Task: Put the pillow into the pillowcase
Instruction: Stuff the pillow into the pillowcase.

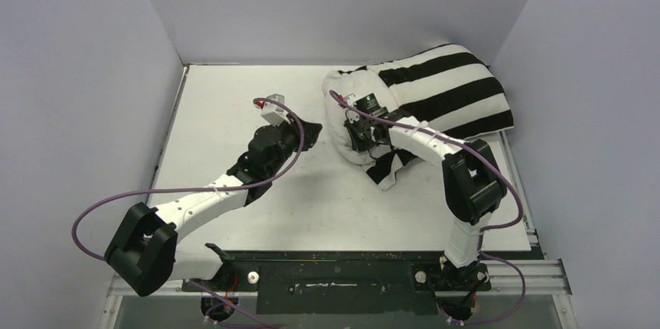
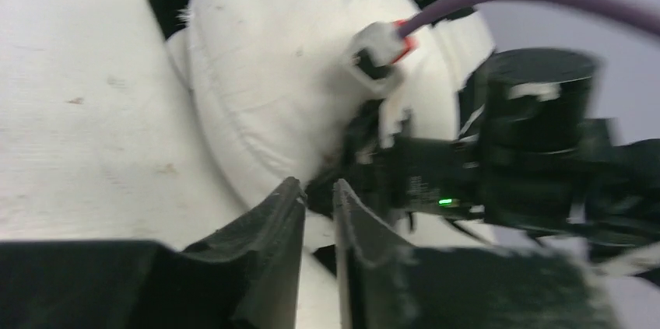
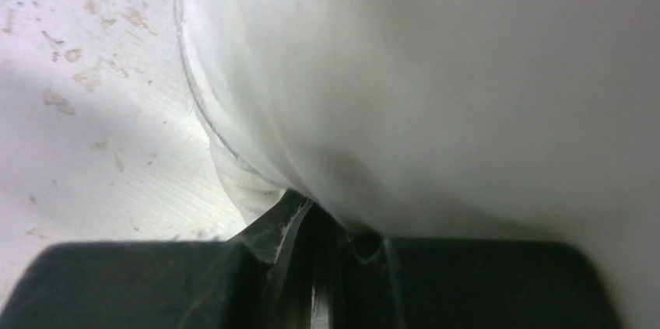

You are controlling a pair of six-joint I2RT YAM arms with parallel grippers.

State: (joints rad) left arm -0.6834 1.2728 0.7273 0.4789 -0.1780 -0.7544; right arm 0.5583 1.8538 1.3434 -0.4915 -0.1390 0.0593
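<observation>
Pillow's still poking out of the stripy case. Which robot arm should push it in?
Probably the right. The right gripper is already shut against the pillow at the pillowcase opening. The left gripper hangs beside the pillow, holding nothing.

Counter: we see a white, flat counter [image 1: 233, 111] filling the middle of the top view, its surface matte and evenly lit.
Surface marks: in the right wrist view we notice small brownish specks and fine scratches on the counter [image 3: 86, 111].
Walls: we see plain pale grey panels on three sides, a back wall [image 1: 335, 2], a left wall [image 1: 70, 96] and a right wall [image 1: 591, 111], each meeting the counter's edge.
Near edge: we see a dark rail [image 1: 335, 267] with metal framing running along the front of the counter.
Light: we find it soft and diffuse, with faint shadows only.
</observation>
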